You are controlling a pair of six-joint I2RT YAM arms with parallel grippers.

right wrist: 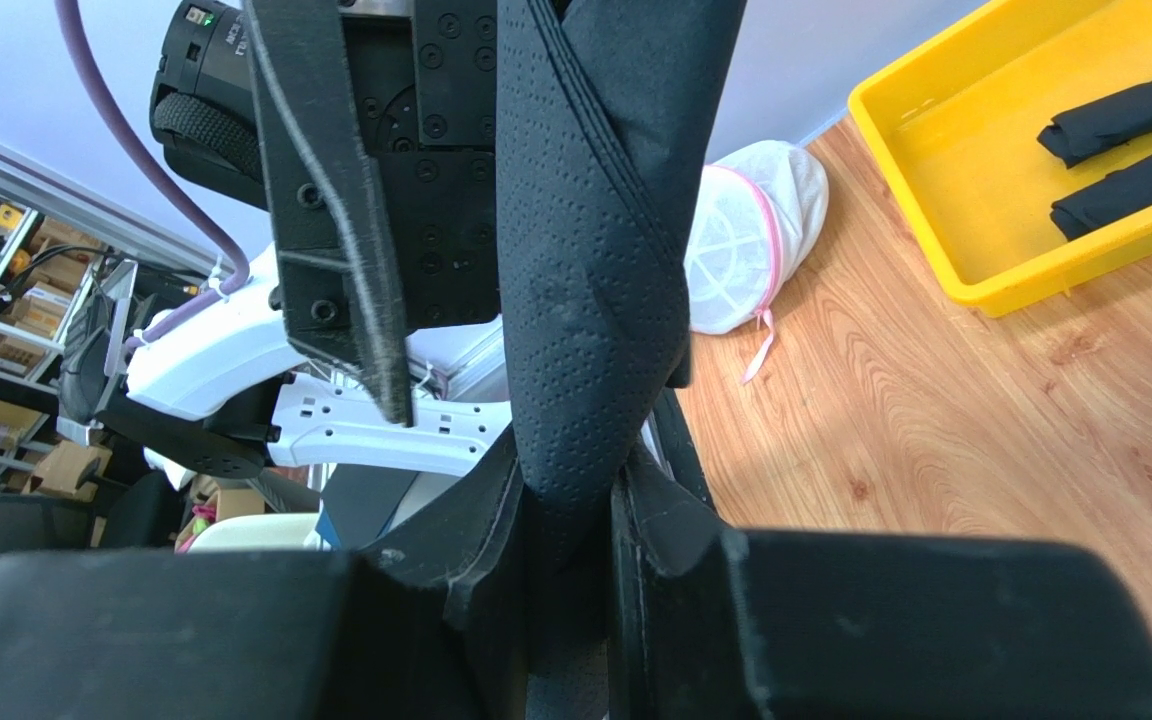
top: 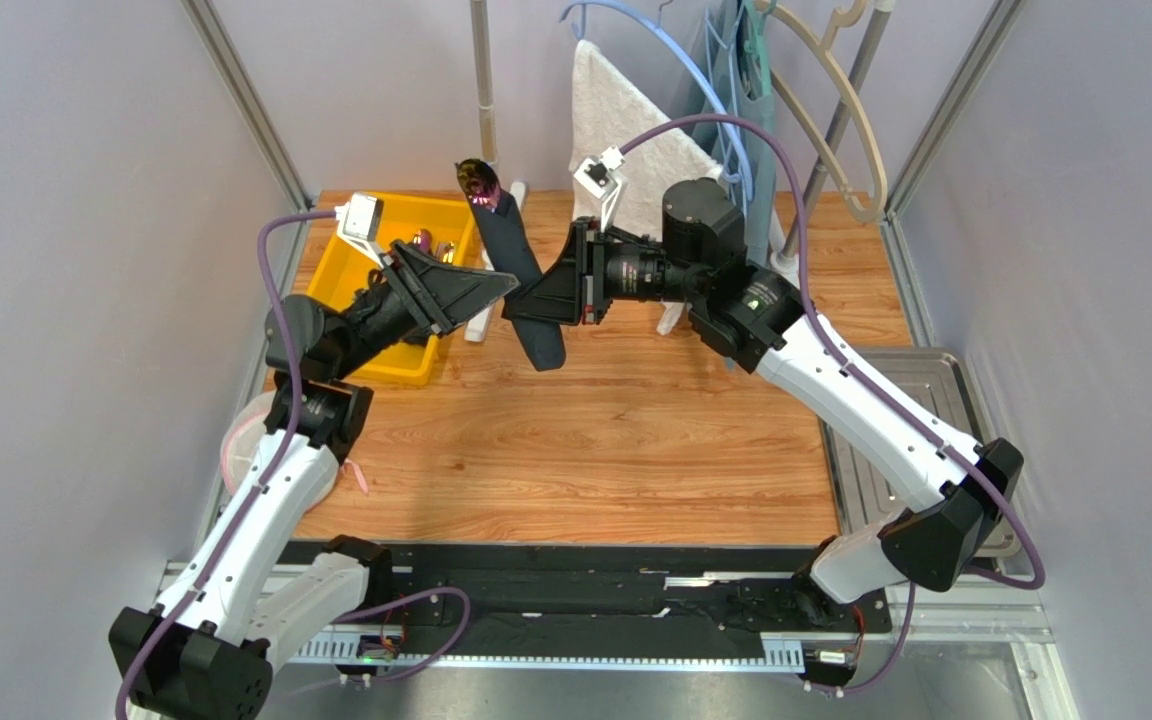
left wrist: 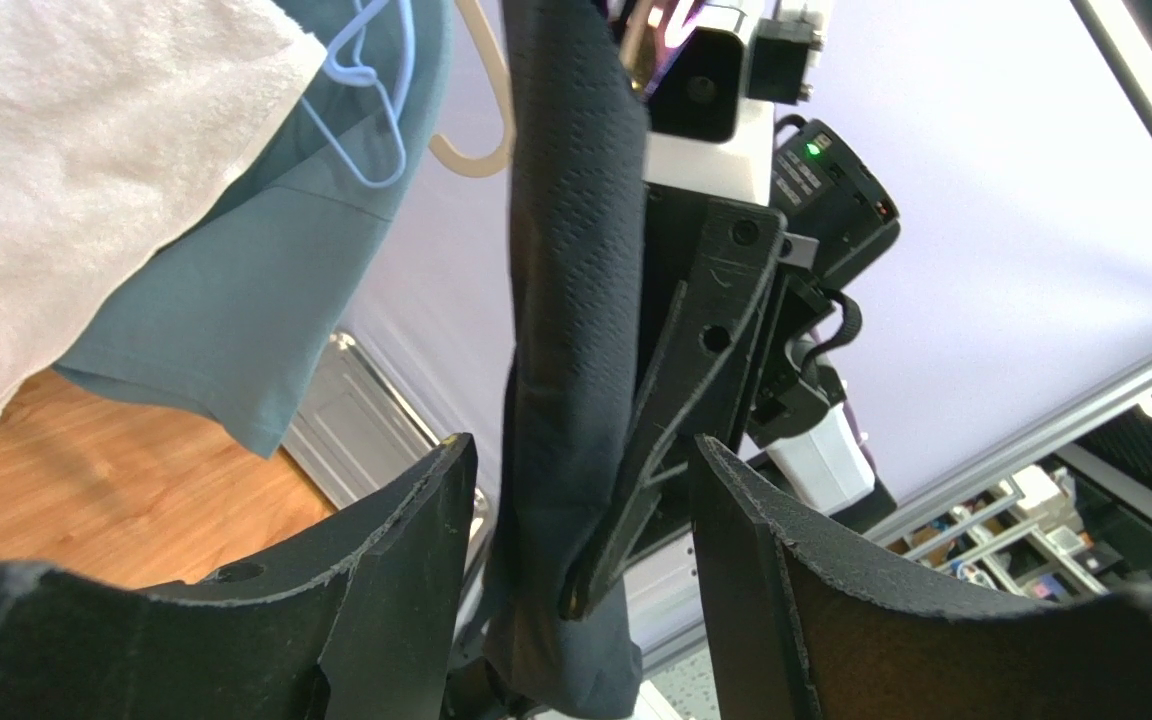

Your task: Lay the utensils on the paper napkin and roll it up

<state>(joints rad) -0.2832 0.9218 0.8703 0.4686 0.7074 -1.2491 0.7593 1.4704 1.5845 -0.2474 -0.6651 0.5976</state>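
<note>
The black napkin (top: 504,240), rolled around the utensils (top: 474,180), is held in the air above the table (top: 612,450), pinched in the right claw (right wrist: 582,503). It looks light and soft, and would crush easily. The best hold is mid-roll, over the stiff cutlery. The left claw (left wrist: 582,465) is spread apart, just beside the roll. No writing is legible.

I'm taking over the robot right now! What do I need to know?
Right gripper: jaws shut on the rolled paper napkin, held in the air.
Left gripper: jaws open on either side of the roll.
Utensils: a shiny head pokes out of the top.
Done: wrapped and rolled.
Left: probably set it down, maybe in the yellow bin beside the two black rolls.
</note>
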